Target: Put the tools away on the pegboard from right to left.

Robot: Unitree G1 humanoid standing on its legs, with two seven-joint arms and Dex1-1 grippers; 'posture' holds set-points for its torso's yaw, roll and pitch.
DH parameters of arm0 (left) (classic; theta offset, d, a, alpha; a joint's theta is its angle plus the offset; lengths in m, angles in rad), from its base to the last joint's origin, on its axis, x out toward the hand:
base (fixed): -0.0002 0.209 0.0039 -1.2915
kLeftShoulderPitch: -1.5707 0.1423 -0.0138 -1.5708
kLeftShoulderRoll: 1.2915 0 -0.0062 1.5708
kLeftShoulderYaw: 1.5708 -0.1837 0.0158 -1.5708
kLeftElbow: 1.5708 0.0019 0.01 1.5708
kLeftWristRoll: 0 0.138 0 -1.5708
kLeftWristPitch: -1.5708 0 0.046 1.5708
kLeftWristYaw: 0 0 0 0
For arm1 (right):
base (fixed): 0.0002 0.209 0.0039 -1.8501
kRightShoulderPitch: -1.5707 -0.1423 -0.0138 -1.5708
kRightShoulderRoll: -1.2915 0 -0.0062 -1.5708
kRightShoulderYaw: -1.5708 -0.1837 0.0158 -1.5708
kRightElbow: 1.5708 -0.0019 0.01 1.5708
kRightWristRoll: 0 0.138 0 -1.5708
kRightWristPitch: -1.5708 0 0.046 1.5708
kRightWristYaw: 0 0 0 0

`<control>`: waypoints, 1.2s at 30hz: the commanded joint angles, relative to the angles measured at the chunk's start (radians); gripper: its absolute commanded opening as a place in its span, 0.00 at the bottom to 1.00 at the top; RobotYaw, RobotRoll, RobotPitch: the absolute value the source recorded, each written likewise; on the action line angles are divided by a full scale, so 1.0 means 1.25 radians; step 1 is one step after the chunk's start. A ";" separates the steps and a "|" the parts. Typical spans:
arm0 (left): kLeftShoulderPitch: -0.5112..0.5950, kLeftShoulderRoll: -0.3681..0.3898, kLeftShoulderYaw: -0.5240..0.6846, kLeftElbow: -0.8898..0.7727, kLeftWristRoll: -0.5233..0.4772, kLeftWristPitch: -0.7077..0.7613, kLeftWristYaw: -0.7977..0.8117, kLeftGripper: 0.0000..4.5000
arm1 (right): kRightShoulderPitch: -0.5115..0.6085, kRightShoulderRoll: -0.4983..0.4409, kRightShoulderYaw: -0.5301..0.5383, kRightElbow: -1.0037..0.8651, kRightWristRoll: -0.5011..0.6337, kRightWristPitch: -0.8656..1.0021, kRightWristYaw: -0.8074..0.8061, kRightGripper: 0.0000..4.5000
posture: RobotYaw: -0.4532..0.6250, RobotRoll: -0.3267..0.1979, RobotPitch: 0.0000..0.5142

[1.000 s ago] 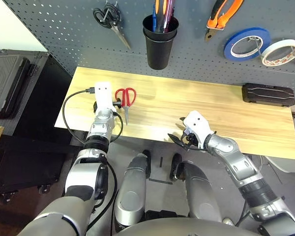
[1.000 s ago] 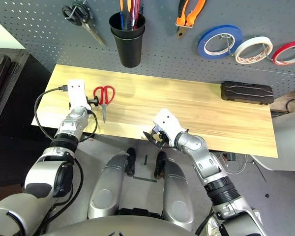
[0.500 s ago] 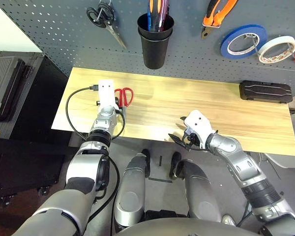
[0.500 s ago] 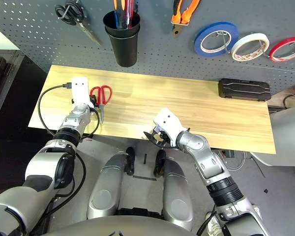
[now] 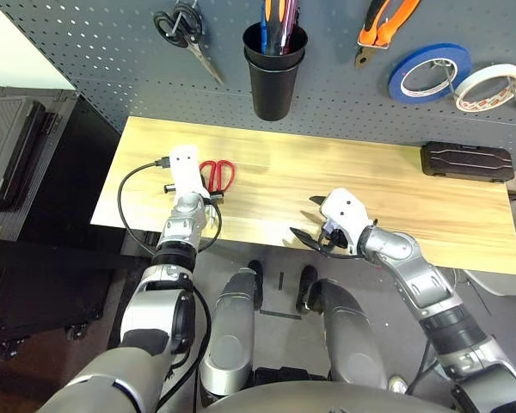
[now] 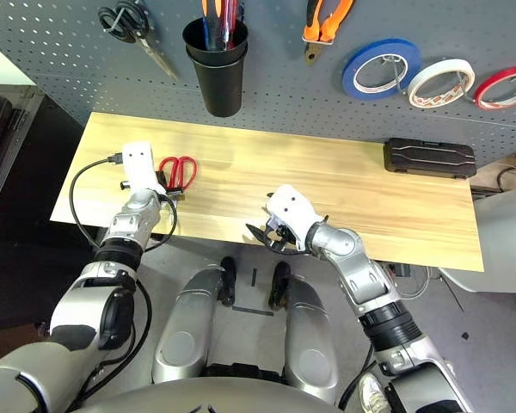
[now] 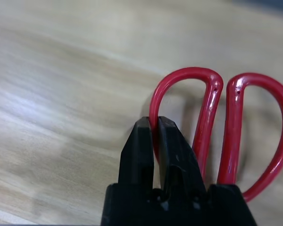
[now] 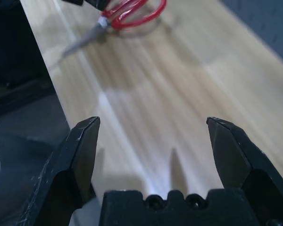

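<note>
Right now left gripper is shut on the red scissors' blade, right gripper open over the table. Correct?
Not quite. The left gripper is shut on a handle loop of the red scissors, not the blade; the left wrist view shows the fingers pinching the red loop. The rest holds: the right gripper is open over the table, holding nothing.

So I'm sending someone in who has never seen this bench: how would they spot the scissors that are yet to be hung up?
Start at the wooden table below the grey pegboard. Near the table's left end lie the red-handled scissors, with the robot's left tool shut on one handle loop. Their red handles set them apart from the black-handled scissors, which hang on the board.
</note>
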 commanded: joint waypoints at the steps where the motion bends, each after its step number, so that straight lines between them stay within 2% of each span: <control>1: 0.051 -0.016 0.015 -0.128 -0.031 0.047 -0.001 0.00 | 0.001 0.003 -0.024 0.033 0.033 -0.043 0.022 1.00 | 0.68 0.62 0.62; 5: 0.102 -0.029 0.035 -0.285 -0.054 0.088 0.013 0.00 | -0.009 0.001 -0.063 0.030 0.089 -0.086 0.056 1.00 | 0.72 0.62 0.56; 15: 0.138 -0.032 0.084 -0.471 -0.096 0.115 0.021 0.00 | -0.024 -0.007 -0.150 -0.030 0.228 -0.132 0.134 1.00 | 0.75 0.62 0.46; 28: 0.080 -0.002 0.136 -0.577 -0.157 0.132 0.020 0.00 | -0.013 -0.028 -0.212 -0.135 0.348 -0.137 0.197 1.00 | 0.76 0.62 0.39; 36: 0.027 0.013 0.144 -0.587 -0.181 0.142 0.018 0.00 | 0.001 -0.019 -0.218 -0.169 0.359 -0.133 0.177 1.00 | 0.74 0.62 0.36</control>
